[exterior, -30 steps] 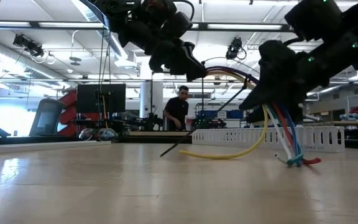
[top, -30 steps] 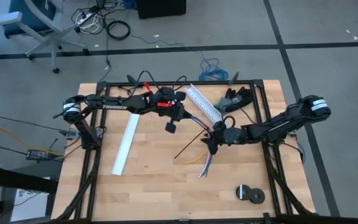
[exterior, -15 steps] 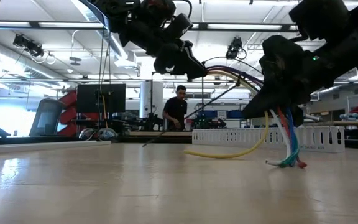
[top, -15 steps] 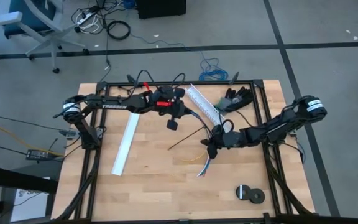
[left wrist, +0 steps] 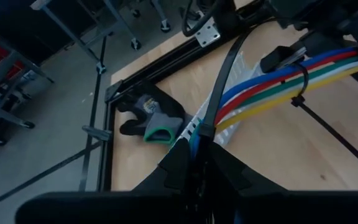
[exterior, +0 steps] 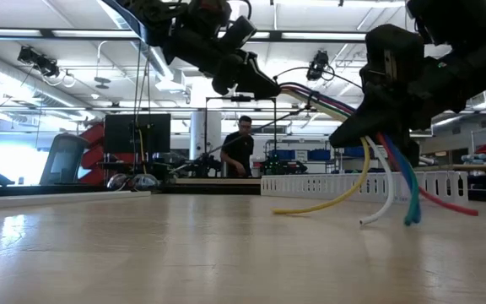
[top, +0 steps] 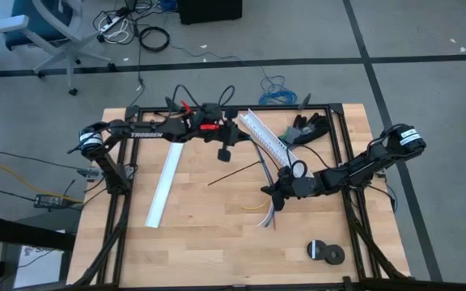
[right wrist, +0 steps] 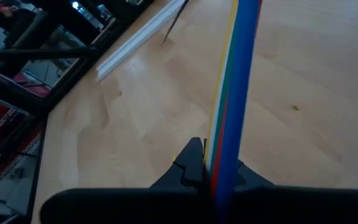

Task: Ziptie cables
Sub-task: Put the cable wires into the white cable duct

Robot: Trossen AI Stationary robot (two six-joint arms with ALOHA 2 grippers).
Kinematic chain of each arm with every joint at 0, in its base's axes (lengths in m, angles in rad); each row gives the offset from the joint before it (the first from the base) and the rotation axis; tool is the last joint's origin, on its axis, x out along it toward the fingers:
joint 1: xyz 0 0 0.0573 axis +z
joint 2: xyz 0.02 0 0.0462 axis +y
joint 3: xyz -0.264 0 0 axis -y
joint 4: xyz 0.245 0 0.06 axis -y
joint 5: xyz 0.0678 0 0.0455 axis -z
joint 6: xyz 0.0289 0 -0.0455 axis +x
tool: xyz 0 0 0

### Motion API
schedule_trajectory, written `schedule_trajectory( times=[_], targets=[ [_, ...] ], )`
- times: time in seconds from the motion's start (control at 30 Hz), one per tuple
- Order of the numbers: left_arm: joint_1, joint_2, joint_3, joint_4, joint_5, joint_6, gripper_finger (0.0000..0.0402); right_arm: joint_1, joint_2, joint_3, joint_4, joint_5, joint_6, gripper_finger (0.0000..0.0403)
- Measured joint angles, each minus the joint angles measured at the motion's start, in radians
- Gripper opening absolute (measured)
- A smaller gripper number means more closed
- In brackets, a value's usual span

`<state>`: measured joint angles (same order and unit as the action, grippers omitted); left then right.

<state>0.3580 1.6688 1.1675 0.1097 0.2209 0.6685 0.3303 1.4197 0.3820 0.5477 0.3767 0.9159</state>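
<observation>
Above the table [top: 192,234], both arms held the cables [exterior: 327,105] in the air.
Fingertips were hidden behind wires; left gripper [top: 225,155] was clamped on the cables' far end, right gripper [top: 275,191] was clamped mid-bundle, loose ends drooping to the wood, a ziptie [top: 235,172] jutting out between them.

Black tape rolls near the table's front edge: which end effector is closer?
Right. The right end effector sits just up and left of the tape rolls, clamped on the cables. The left end effector is far off near the back.
</observation>
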Motion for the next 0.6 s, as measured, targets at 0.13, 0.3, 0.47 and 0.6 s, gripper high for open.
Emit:
schedule_trajectory(
  times=[0.13,0.3,0.47,0.6],
  targets=[
    [0.022,0.000,-0.001,0.012,0.039,-0.020,0.0041,0.007,0.000,0.000,-0.004,0.001,0.013,0.0001],
    [0.047,0.000,-0.001,0.058,0.067,-0.052,0.0041,0.007,-0.001,0.000,-0.003,0.001,0.023,0.0000],
    [0.056,0.000,0.000,0.068,0.080,-0.059,0.0040,0.007,0.000,0.000,-0.006,-0.014,0.025,0.0001],
    [0.058,0.000,0.003,0.067,0.080,-0.048,0.0040,0.008,-0.002,0.000,-0.012,-0.019,0.025,0.0001]
  ],
)
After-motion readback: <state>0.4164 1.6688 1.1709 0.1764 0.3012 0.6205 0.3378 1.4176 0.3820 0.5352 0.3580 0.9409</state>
